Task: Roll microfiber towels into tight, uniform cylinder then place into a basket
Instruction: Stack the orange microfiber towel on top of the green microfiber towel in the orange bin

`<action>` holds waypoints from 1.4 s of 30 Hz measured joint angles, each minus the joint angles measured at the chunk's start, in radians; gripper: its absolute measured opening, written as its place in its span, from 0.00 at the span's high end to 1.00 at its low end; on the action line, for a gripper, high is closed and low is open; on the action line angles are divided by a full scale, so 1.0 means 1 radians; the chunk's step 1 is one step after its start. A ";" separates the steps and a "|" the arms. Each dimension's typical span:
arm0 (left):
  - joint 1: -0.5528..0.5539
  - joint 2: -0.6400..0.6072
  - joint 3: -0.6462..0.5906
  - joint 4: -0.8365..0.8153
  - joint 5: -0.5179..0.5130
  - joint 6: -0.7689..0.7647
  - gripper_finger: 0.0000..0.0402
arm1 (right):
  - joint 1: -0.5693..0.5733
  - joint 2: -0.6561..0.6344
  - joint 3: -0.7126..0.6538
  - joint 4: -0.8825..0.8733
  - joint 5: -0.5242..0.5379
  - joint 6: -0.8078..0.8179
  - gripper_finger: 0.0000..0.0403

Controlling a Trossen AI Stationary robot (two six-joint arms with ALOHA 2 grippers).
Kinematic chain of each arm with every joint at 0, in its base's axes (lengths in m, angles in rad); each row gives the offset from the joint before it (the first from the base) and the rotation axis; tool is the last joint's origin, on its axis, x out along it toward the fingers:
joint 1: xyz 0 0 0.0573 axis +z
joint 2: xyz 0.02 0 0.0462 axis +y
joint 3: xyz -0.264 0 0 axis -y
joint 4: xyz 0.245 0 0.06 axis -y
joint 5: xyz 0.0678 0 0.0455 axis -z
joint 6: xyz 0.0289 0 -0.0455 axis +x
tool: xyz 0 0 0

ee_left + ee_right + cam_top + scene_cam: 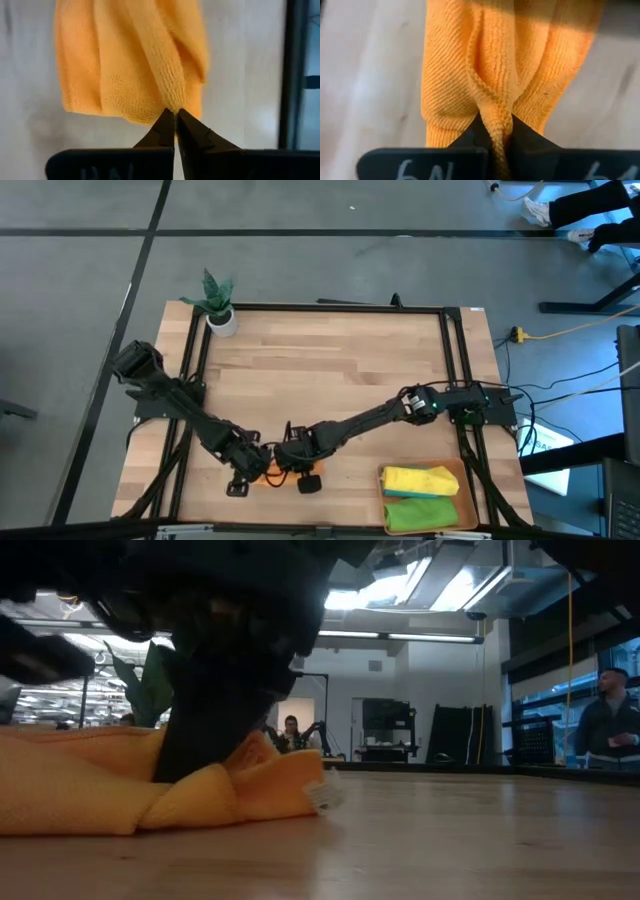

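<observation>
High view: the left hand (262, 463) and right hand (283, 459) are meeting over the orange towel (268, 472) on the tabletop's (330, 370) near edge, each pinching a fold of it. Yellow towel (418, 479) and green towel (428, 512) are lying in the basket (455, 470) at near right.

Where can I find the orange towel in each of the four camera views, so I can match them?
High view: orange towel near the table's front edge, mostly hidden under both grippers.
Low view: fills the left side, lying on the table.
Left wrist view: upper centre, pinched by the left gripper.
Right wrist view: centre, pinched by the right gripper.
Shared landmark: the wooden table.
</observation>
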 joint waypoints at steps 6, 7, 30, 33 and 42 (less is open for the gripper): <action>-0.016 -0.082 0.008 -0.100 -0.025 -0.053 1.00 | 0.001 0.004 0.031 -0.013 0.065 -0.001 0.96; -0.018 -0.091 0.007 -0.118 -0.025 -0.054 1.00 | 0.001 0.005 0.040 -0.020 0.065 -0.003 0.96; -0.162 -0.246 0.006 -0.173 -0.140 -0.135 1.00 | 0.002 -0.061 0.194 -0.403 0.162 0.088 0.96; -0.170 -0.246 0.007 -0.173 -0.159 -0.135 1.00 | 0.004 -0.086 0.194 -0.433 0.154 0.099 0.96; -0.177 -0.246 0.007 -0.171 -0.203 -0.127 1.00 | 0.074 -0.193 0.195 -0.647 0.148 0.198 0.96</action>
